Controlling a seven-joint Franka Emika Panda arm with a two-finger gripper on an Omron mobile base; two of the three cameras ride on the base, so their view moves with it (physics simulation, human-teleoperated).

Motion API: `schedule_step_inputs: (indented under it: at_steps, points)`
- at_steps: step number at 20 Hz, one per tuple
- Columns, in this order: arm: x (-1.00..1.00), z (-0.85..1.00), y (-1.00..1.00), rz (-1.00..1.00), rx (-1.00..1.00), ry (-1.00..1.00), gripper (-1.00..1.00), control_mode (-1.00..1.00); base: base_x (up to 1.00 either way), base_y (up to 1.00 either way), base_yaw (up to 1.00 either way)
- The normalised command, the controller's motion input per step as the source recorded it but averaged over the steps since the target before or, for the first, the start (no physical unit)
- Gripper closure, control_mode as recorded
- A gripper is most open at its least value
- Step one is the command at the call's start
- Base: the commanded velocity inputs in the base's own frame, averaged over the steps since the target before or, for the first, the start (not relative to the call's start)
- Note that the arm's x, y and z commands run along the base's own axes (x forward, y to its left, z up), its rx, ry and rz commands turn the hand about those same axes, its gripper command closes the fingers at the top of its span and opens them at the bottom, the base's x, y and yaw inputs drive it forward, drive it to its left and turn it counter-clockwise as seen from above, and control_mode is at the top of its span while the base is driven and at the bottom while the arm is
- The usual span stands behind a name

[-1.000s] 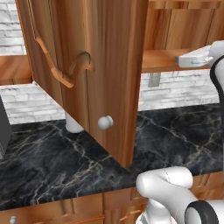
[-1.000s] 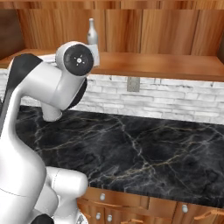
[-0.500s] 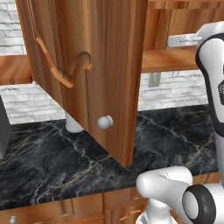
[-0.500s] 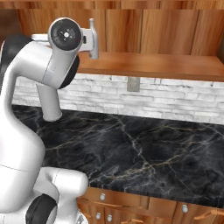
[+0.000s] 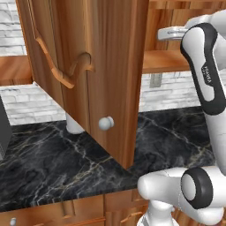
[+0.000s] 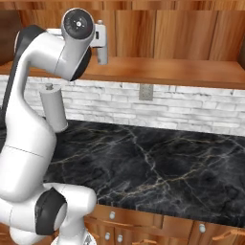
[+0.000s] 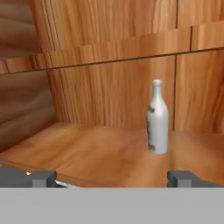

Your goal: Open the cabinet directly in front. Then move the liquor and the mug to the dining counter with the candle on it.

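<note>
Standing upright on the wooden shelf (image 7: pixel 87 151) inside the cabinet (image 5: pixel 106 66), the liquor (image 7: pixel 157 117) is seen in the hand view, right of centre and set back from the shelf's front edge, near the rear panel. Nothing is touching it. The gripper (image 7: pixel 111 177) is held level with the shelf, pointed into the opening; its fingertips (image 7: pixel 41 177) are spread as wide as they go, well apart, and nothing is held between them. The bottle is beyond the tips, not between them.

In the left base view the cabinet door is swung out toward the camera, its round silver knob (image 5: pixel 106 123) facing forward, and the hand is raised at shelf height, upper right. In the right base view the hand (image 6: pixel 98 40) is seen at the shelf's left end, above the black marble counter (image 6: pixel 158 162). A grey paper-towel cylinder (image 6: pixel 53 109) is standing on that counter against the white brick backsplash (image 6: pixel 191 103).
</note>
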Motion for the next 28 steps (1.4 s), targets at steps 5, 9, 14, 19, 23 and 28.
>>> schedule_step_inputs:
  at_steps: [5, 9, 14, 19, 23, 28]
  points:
    - [0.61, -0.28, 0.07, 0.00, -0.04, 0.00, -1.00, -1.00, 0.00, 0.00, 0.00]
    - [0.66, -0.04, 0.00, 0.00, -0.01, 0.04, -1.00, -1.00, 0.00, 0.00, 0.00]
    - [0.63, 0.00, 0.00, 0.00, 0.00, 0.09, -1.00, -1.00, 0.00, 0.00, 0.00]
    - [0.63, 0.00, 0.00, 0.00, 0.00, 0.03, -1.00, -1.00, 0.00, 0.00, 0.00]
    - [0.69, 0.00, 0.00, 0.00, 0.00, 0.00, -1.00, -1.00, 0.00, 0.00, 0.00]
    - [0.65, 0.00, 0.00, 0.00, 0.00, 0.00, -1.00, -1.00, 0.00, 0.00, 0.00]
